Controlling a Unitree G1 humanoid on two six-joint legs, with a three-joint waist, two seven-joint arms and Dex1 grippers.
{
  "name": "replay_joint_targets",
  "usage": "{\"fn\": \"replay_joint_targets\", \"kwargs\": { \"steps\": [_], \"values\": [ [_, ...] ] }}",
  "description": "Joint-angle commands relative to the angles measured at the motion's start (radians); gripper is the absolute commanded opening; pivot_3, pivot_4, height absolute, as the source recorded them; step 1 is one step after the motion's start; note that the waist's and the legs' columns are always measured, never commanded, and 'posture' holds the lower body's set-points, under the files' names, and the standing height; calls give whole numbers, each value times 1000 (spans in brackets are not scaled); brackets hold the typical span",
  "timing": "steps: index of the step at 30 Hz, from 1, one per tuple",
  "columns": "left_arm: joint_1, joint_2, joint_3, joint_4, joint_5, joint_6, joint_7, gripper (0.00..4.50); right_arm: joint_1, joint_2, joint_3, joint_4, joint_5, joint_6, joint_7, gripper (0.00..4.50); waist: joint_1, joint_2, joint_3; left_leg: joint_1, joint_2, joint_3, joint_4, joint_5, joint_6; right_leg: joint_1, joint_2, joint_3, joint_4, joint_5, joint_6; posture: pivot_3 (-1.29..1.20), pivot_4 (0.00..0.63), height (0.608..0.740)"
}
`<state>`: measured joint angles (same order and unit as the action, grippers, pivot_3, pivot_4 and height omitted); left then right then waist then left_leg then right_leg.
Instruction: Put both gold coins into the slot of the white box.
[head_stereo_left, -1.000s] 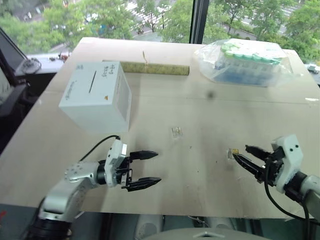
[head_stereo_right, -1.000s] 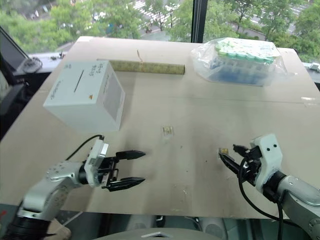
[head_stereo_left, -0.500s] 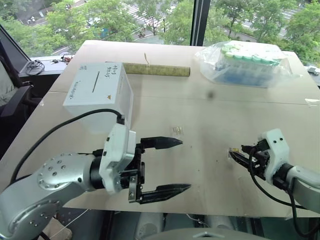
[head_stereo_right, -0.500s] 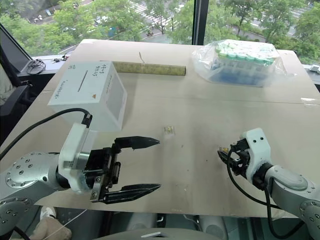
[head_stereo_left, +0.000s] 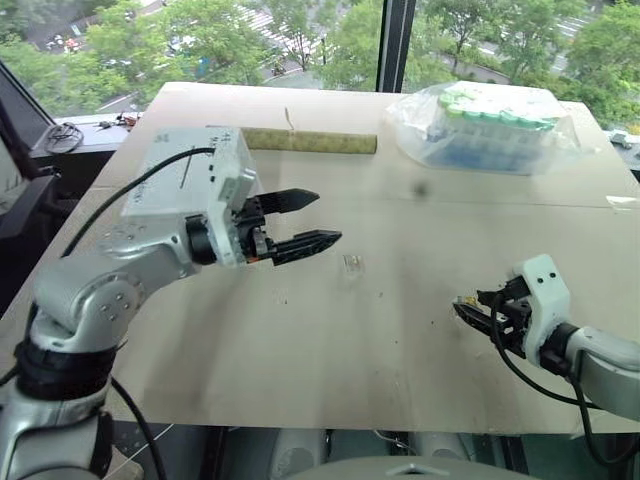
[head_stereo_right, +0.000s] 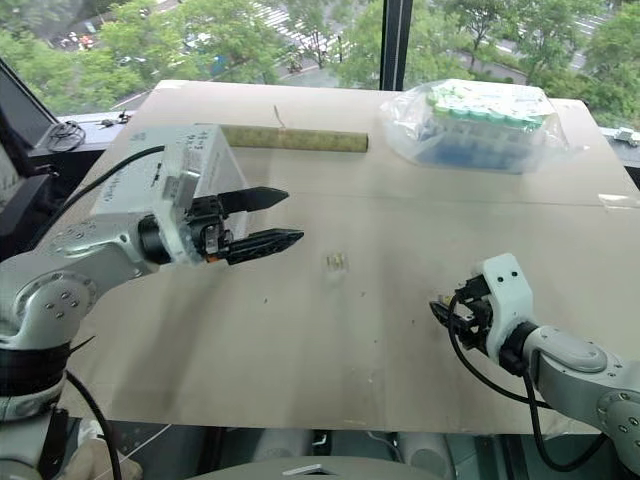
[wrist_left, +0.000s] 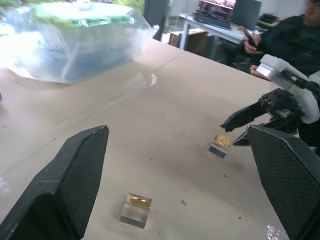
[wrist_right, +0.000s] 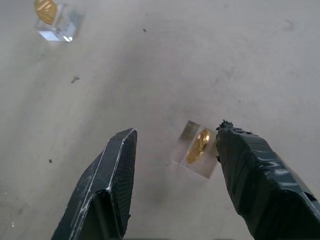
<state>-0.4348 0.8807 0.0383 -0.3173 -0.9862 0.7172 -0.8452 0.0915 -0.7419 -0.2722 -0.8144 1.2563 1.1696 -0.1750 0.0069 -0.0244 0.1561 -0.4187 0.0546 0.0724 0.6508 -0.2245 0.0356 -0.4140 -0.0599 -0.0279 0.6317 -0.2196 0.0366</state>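
Nearest, the right gripper (wrist_right: 175, 150) stands spread around a gold coin (wrist_right: 199, 146) in its clear holder (wrist_right: 192, 157), one fingertip (wrist_right: 225, 131) beside it. Farther, the second gold coin (wrist_left: 140, 201) sits mid-table. Beyond, the left gripper (head_stereo_left: 300, 220) hangs wide apart before the white box (head_stereo_right: 190, 150).

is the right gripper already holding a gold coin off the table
No: in the right wrist view the right gripper has its jaws open around a gold coin that stands in its clear holder on the table.
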Motion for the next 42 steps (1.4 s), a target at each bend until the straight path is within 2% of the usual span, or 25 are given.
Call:
{"fn": "replay_joint_targets", "kwargs": {
  "steps": [1, 5, 18, 19, 22, 31, 34, 35, 42],
  "values": [
    [97, 77, -19, 5, 83, -93, -295, 4500, -5, -23, -9, -5, 21, -15, -14, 2726, -14, 0, 0, 0, 0, 0, -2, 0, 0, -1, 0, 1, 0, 0, 1, 0, 150, 740],
    [152, 85, -9, 0, 145, -157, -402, 4500, -8, -27, 7, 2, 29, -18, -21, 2726, -11, 0, 0, 0, 1, 0, -4, 0, 0, -2, 1, 0, 0, -1, 1, 0, 150, 740],
    [307, 72, 74, -26, 226, -281, -527, 4500, -40, -29, 62, 43, 10, -17, -31, 2726, -4, 0, 0, 0, 2, 0, -1, 0, 0, -1, -3, 0, 0, -2, 3, 0, 150, 740],
    [318, 69, 78, -22, 229, -289, -533, 4500, -42, -27, 65, 47, 5, -16, -32, 2193, -3, 0, 0, 0, 2, 0, -1, 0, 0, -2, -3, 0, 0, -2, 2, 0, 150, 740],
    [332, 64, 84, -9, 238, -306, -545, 4500, -45, -25, 71, 53, -5, -15, -32, 989, 2, 0, 0, 0, 2, 0, -2, 0, 0, -2, -3, -1, 0, -1, 0, 0, 150, 740],
    [357, 49, 94, 40, 264, -350, -585, 4500, -40, -31, 70, 59, -17, -11, -23, 989, 6, 0, 0, 0, 2, 0, -1, 0, 0, -2, -3, -1, 0, -2, 3, 0, 150, 740],
    [350, 42, 92, 44, 266, -350, -587, 4500, -35, -33, 66, 57, -24, -10, -19, 169, 7, 0, 0, 0, 2, 0, -1, 0, 0, -2, -3, -1, 0, -2, 3, 0, 150, 740],
    [346, 37, 91, 46, 266, -349, -586, 4500, -33, -35, 64, 56, -28, -9, -18, 72, 6, 0, 0, 0, 2, 0, -1, 0, 0, -2, -3, -1, 0, -2, 3, 0, 150, 740],
    [301, 4, 87, 63, 254, -322, -571, 4500, -22, -43, 53, 50, -34, -12, -1, 72, 7, 0, 0, 0, 2, 0, -1, 0, 0, -1, -3, -1, 0, -2, 3, 0, 150, 740]
  ]
}}
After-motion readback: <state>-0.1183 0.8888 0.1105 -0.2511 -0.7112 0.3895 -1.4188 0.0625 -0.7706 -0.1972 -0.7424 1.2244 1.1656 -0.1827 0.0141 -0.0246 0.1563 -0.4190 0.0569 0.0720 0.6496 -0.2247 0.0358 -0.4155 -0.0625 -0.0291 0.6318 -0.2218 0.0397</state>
